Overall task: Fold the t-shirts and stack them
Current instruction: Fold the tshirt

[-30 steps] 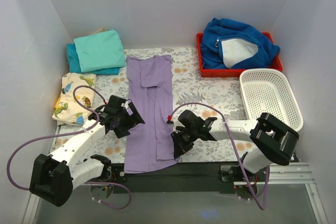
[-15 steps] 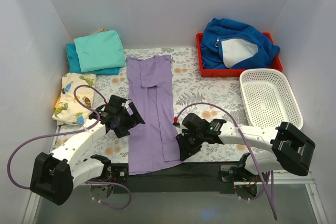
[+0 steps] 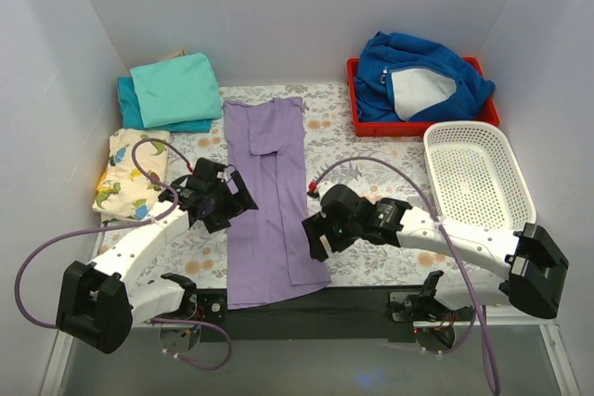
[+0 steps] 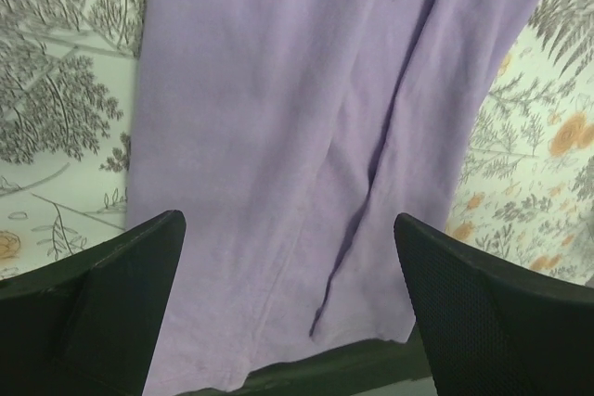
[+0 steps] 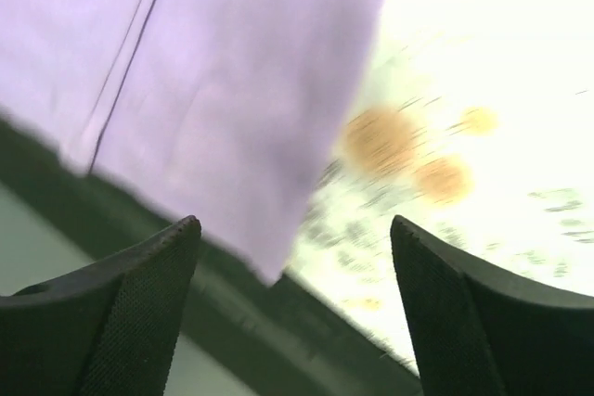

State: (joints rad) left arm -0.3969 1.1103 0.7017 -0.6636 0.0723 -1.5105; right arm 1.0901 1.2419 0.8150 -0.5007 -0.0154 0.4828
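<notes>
Looking at a lavender t-shirt (image 3: 269,183) lying flat as a long narrow strip well to the left of the red tray (image 3: 371,127), reaching from level with that tray's far rim down to the near edge of the table (image 3: 371,169), sides and sleeves already turned in; noting a turquoise t-shirt (image 3: 176,88) sitting folded on a darker teal t-shirt (image 3: 128,104), farther left of the tray again; judging the lavender cotton as light, limp and quick to wrinkle or drag, neither slippery nor fragile, its overlapped layers likely sliding apart when pinching only the top ply; favouring a hold at the two hem corners, the end farthest from the tray, catching every layer at once before carrying them toward the collar end for the crosswise fold; finding the left gripper (image 3: 239,198) hovering spread wide over the strip's long edge away from the tray, gripping nothing; finding the right gripper (image 3: 314,236) spread just as wide above the hem corner on the tray's side, pads clear of the fabric, nothing between them; struggling with the right wrist view, blurred and washed out beyond the purple; failing to make out the collar, the layer count, or how far the hem is overhanging the table edge; seeing the tray's inside buried under a royal-blue fleece jacket (image 3: 418,71).
</notes>
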